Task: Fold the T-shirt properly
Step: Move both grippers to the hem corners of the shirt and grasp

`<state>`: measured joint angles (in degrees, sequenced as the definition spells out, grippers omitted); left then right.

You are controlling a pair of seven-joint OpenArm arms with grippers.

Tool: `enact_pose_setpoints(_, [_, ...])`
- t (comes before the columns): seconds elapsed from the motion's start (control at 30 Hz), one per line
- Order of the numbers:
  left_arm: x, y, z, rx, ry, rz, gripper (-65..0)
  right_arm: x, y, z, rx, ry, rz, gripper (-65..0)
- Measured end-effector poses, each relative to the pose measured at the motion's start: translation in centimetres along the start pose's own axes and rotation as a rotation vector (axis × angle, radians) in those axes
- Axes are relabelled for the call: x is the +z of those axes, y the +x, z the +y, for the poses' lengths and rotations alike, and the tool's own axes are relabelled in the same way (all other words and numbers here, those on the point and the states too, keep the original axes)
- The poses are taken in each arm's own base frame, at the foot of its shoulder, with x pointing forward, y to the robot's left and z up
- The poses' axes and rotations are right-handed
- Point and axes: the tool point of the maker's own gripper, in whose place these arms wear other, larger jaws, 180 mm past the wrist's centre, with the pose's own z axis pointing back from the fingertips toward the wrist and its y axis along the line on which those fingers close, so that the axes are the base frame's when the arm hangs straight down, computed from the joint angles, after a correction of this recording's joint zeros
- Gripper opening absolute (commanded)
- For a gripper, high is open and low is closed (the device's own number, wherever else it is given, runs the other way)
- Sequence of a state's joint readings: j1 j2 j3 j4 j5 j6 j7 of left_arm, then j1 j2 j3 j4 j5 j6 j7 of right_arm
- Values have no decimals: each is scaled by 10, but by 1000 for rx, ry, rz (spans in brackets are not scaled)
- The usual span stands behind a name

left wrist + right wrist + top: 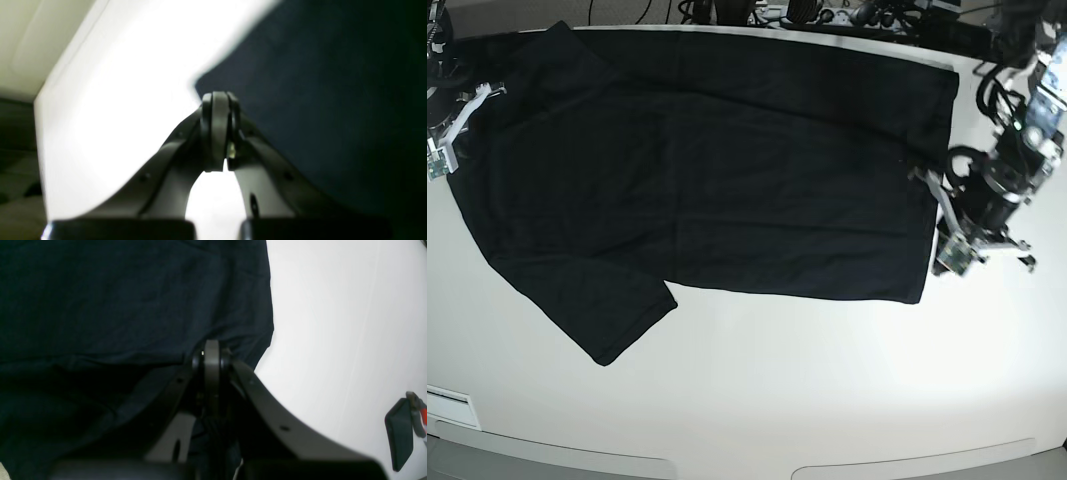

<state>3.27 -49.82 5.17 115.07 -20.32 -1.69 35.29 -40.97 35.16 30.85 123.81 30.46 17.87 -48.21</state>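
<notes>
The black T-shirt [707, 170] lies spread flat across the white tabletop [777, 380], one sleeve trailing toward the near edge, with nothing folded yet. The right pincer [211, 356] is closed on nothing above the shoulder end, while the left pincer [218, 106] is closed at the hem edge, where the blur leaves it unclear whether any fabric is caught. If only one pincer takes hold of the cloth, any lift would likely raise one end alone, dragging the shirt askew and bunching it into a crooked fold.
</notes>
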Motion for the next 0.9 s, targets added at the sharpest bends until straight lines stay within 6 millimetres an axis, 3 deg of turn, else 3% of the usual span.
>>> enact_pose_setpoints(0.2, [-55, -39, 49, 552, -78, -29, -650, 0, -1, 0, -2, 1, 1, -650])
enact_pose_setpoints(0.23, [-64, -51, 53, 628, -77, -10, -628, 0, 0, 1, -6, 5, -1, -650])
enact_pose_setpoints(0.3, [-80, -75, 53, 744, -93, 59, -464, 0, 2, 4, -18, 20, -13, -650])
enact_pose_setpoints(0.37, [-91, -94, 46, 852, -143, 121, -319, 0, 2, 3, -18, 19, -10, -650])
enact_pose_setpoints(0.4, [-95, -99, 39, 879, -183, 139, -305, 0, 2, 3, -18, 18, -10, -650])
enact_pose_setpoints(0.5, [-107, -111, 21, 969, -257, 211, -305, 0, 2, 3, -18, 18, -12, -650])
enact_pose_setpoints(0.8, [-129, -93, -36, 987, -429, 217, -308, 0, 4, 4, -13, 23, -23, -650])
enact_pose_setpoints(0.9, [-129, -89, -55, 968, -495, 268, -369, 0, 5, 4, -12, 23, -31, -650])
